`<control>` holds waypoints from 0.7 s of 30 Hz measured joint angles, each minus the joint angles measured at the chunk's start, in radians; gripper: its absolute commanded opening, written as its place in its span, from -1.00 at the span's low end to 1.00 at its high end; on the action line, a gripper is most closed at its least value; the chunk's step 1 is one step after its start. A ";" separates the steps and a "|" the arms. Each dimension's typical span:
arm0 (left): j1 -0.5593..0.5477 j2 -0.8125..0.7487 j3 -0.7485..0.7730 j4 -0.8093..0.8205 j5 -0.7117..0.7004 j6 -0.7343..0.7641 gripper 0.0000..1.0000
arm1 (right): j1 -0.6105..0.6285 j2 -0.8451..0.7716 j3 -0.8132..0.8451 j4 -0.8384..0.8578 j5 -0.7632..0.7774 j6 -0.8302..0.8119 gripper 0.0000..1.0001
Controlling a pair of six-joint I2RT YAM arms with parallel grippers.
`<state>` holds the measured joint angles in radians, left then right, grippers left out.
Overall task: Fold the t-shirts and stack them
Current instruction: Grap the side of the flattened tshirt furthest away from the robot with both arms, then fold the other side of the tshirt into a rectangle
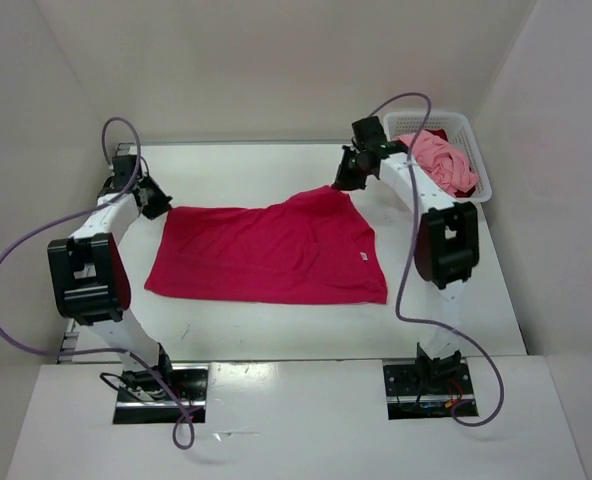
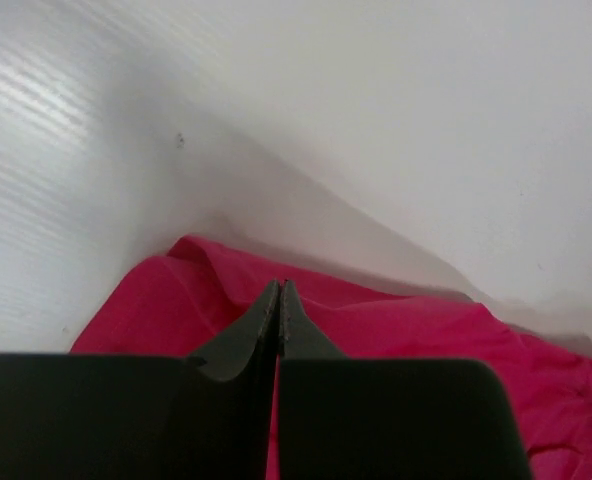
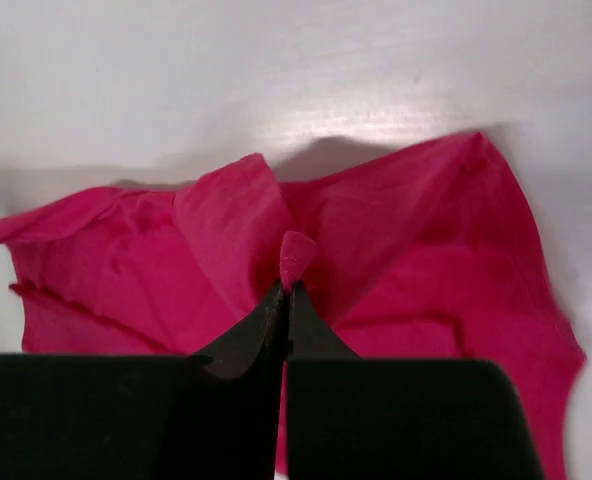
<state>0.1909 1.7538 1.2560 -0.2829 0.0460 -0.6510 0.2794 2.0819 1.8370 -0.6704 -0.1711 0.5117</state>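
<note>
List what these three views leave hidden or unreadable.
Top view: dark shirt in the basket, mostly buried under the pink shirt.
Top view: white label on the red shirt, too small to read.
Wrist views: cloth under the left gripper and right gripper, blocked by their black bodies.

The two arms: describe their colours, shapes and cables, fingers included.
The left arm and right arm are white links joined by boxy black housings, bolted on black base plates. A purple cable loops loosely beside each. The left fingers and right fingers are black blades tapering to thin tips.
</note>
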 measured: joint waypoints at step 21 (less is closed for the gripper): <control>0.127 -0.144 -0.264 -0.046 0.065 -0.042 -0.95 | -0.006 -0.725 -0.929 0.068 -0.030 0.115 -0.84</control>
<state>0.3183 1.6100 0.9916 -0.3290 0.1112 -0.6926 0.2729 1.3567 0.9081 -0.6029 -0.2008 0.6266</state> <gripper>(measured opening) 0.004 0.051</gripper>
